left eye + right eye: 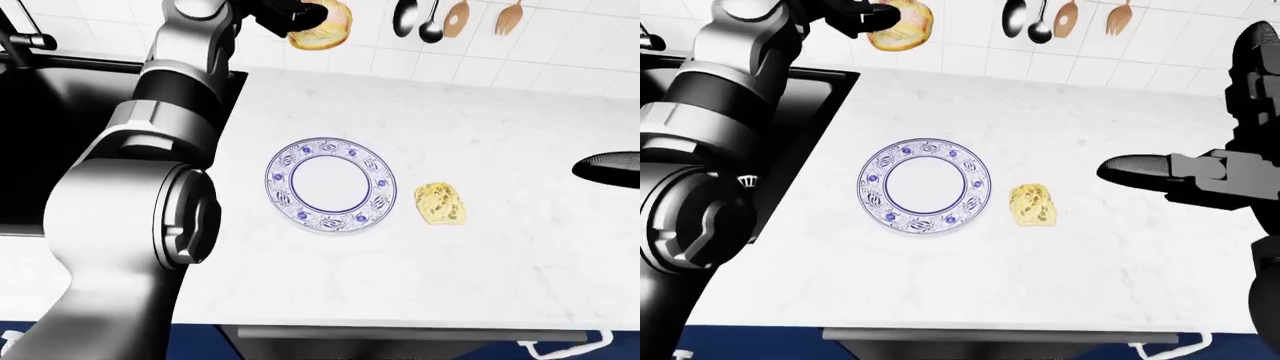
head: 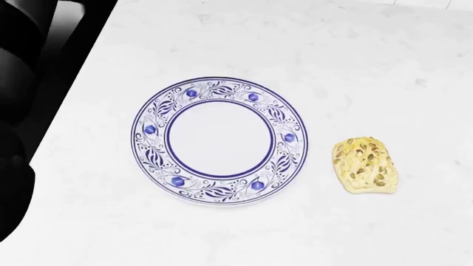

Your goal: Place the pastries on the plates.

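A white plate with a blue patterned rim [image 2: 219, 197] lies on the white marble counter, bare inside. A yellow seeded pastry [image 2: 365, 166] lies on the counter just right of the plate, apart from it. My left hand [image 1: 290, 15] is raised high at the top of the left-eye view, shut on a second golden pastry [image 1: 325, 30], well above the counter and beyond the plate. My right hand [image 1: 1140, 171] hovers over the counter to the right of the seeded pastry, fingers extended and holding nothing.
A black sink [image 1: 60, 127] with a faucet lies left of the counter. Several utensils [image 1: 455, 19] hang on the tiled wall at the top. The counter's near edge [image 1: 400, 330] runs along the bottom.
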You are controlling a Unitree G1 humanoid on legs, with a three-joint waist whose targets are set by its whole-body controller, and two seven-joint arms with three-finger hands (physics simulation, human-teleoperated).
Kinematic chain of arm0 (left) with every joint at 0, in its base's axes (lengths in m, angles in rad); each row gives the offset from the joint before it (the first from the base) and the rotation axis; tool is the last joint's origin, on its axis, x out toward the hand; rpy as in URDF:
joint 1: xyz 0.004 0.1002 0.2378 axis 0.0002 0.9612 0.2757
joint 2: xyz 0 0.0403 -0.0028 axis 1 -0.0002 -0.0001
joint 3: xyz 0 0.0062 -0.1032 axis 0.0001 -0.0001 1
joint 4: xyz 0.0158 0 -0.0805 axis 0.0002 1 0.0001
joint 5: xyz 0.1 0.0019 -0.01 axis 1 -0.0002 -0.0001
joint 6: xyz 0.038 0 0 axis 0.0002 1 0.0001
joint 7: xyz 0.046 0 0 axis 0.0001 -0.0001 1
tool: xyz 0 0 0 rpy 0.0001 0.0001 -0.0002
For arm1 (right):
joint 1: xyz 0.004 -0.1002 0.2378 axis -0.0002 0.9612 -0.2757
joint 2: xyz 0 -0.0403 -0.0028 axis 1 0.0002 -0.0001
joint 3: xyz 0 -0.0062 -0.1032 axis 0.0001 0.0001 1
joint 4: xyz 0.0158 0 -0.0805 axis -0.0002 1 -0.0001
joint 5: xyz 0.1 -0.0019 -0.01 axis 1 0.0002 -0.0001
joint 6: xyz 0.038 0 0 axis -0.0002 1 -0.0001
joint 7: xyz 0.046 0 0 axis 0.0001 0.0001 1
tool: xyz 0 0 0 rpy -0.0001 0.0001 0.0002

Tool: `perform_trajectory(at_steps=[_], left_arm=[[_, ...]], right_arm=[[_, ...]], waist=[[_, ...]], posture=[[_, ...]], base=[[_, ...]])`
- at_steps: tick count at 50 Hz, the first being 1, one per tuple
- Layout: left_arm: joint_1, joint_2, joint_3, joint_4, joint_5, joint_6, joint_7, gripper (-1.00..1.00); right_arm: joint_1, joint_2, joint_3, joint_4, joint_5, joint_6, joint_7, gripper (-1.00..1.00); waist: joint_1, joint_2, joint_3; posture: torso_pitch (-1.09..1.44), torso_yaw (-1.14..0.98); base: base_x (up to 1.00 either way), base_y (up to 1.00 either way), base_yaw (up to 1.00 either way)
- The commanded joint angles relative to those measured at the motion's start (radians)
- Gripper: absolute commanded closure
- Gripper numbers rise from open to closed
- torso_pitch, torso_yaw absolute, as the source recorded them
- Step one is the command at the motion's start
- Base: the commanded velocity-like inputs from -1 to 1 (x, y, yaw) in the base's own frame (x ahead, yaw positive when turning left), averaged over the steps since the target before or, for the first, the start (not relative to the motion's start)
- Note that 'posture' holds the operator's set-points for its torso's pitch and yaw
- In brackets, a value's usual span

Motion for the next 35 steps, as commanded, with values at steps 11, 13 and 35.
perform_trajectory(at_steps=[11, 13, 35], left_arm=[[0.0, 0.012, -0.001, -0.055, -0.034, -0.017, -0.046, 1.0], [0.006, 0.014, -0.005, -0.063, -0.042, -0.017, -0.068, 1.0], [0.117, 0.02, -0.058, -0.203, -0.154, -0.007, -0.402, 1.0]], right_arm=[[0.0, 0.001, -0.03, 0.0, -0.06, 0.006, 0.06, -1.0], [-0.009, 0.002, -0.024, 0.002, -0.065, 0.01, 0.06, -1.0], [0.009, 0.032, -0.039, -0.015, -0.079, 0.015, 0.076, -1.0]], waist=[[-0.003, -0.001, -0.027], [-0.003, 0.0, -0.028], [0.001, 0.004, -0.028]], posture=[[0.0, 0.0], [0.0, 0.0], [0.0, 0.0]], base=[[0.0, 0.0, 0.0], [0.0, 0.0, 0.0], [0.0, 0.0, 0.0]])
